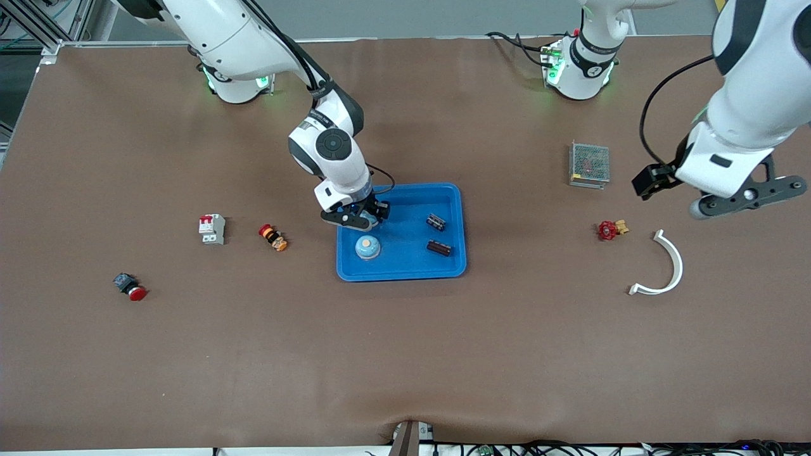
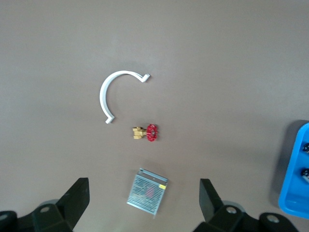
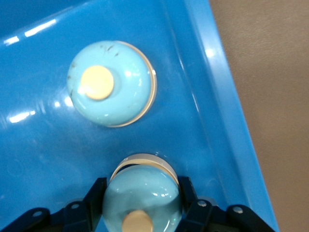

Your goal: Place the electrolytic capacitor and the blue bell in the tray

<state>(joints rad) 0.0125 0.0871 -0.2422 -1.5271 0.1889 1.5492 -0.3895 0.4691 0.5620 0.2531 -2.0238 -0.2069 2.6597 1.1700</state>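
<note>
Right wrist view: right gripper [image 3: 142, 203] jaws open around 1 pale-blue domed bell [image 3: 142, 193] inside the shallow bright-blue plastic tray [image 3: 227, 111]; a 2nd bell [image 3: 112, 83] rests beside it; left gripper [image 2: 142, 205] hangs spread over bare table.

A brown mat covers the whole bench [image 1: 405, 354], lit evenly from above. Grey floor shows past its top edge, an aluminium frame [image 1: 31, 25] stands at one corner, and cables [image 1: 570, 448] trail along the near edge.

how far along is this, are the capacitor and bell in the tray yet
Looks nearly done. One blue bell and two dark capacitors already lie in the tray. The right gripper is releasing a second blue bell low in the tray. The left gripper waits open above the table.
</note>
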